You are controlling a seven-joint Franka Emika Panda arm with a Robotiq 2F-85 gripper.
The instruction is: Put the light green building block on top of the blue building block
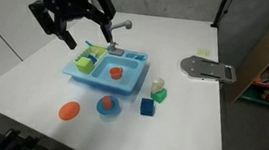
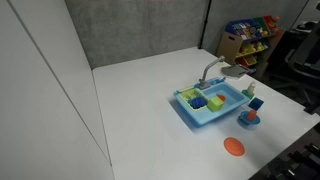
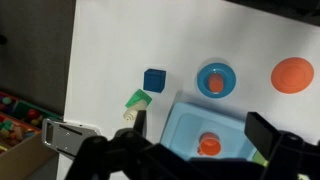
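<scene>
The light green building block (image 1: 86, 60) lies in the left compartment of the light blue toy sink (image 1: 133, 64). It also shows in an exterior view (image 2: 216, 102). In the wrist view it is almost hidden behind a finger. The blue building block (image 1: 147, 106) sits on the white table in front of the sink, and also shows in the wrist view (image 3: 154, 80). My gripper (image 1: 85, 37) hovers open and empty above the sink's left side. In the wrist view the gripper (image 3: 203, 128) has its fingers spread over the sink (image 3: 190, 120).
A darker green block with a cream piece (image 1: 158, 91) stands beside the blue cube. A round blue dish with an orange centre (image 1: 107, 106), an orange disc (image 1: 69, 111), an orange item in the sink (image 1: 116, 73) and a grey metal part (image 1: 206, 69) lie nearby.
</scene>
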